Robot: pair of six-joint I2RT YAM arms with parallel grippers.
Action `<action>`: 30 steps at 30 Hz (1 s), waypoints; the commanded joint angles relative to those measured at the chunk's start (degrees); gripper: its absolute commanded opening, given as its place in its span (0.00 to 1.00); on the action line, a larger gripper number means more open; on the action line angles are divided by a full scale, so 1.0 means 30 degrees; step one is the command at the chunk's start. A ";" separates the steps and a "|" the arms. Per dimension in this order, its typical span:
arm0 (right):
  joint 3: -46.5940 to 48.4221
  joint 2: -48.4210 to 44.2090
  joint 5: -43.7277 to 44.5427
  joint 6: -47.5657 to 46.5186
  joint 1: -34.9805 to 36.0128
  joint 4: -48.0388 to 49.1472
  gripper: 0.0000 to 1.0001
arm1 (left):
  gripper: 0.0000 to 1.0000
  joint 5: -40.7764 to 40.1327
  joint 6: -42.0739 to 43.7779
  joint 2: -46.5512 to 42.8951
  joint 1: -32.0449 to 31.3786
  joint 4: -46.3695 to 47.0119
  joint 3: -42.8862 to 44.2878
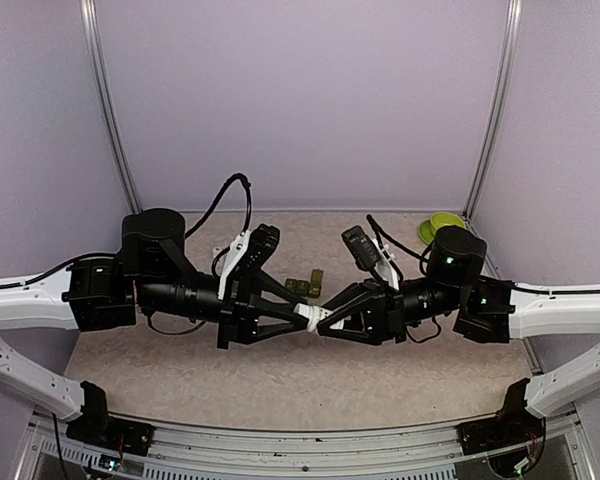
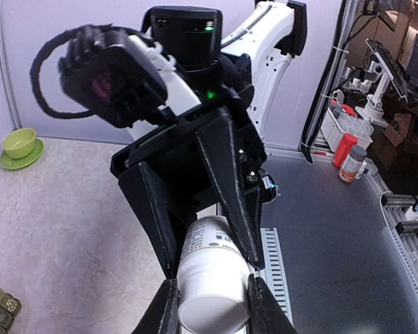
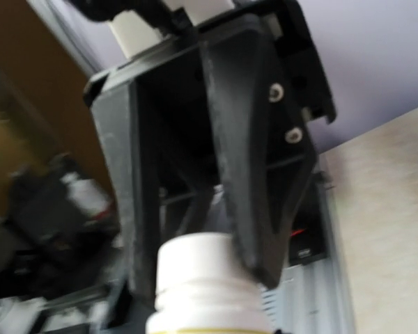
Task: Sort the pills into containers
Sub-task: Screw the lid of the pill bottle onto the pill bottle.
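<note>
Pale lilac walls on three sides, joined at slim metal corner posts. Below, a beige speckled tabletop, edged along the near side by an aluminium rail. Soft, even light. Opens past the table onto a grey metal surface and, blurred, possibly a cluttered workbench.

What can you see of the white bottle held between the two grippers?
The white bottle looks like smooth opaque plastic: a cylinder with a white cap and a printed label with a yellow edge. It lies roughly horizontal in the air above the table. The left gripper is shut on its cap end and the right gripper on its body. The cap is on; the contents are hidden.
</note>
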 commanded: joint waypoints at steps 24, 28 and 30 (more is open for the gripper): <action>-0.0381 -0.1639 0.5155 -0.3134 -0.1926 -0.1181 0.27 | 0.99 -0.4824 -0.2282 -0.1262 -0.0623 0.0952 0.0574; -0.0369 -0.2437 0.7944 -0.7660 -0.1583 -0.2638 0.26 | 0.99 -0.2066 -0.6334 -0.0210 0.2278 0.0826 0.0954; -0.0359 -0.2769 0.9870 -0.8936 -0.1193 -0.3041 0.26 | 0.99 -0.1382 -0.8150 0.0203 0.3259 0.1263 0.0647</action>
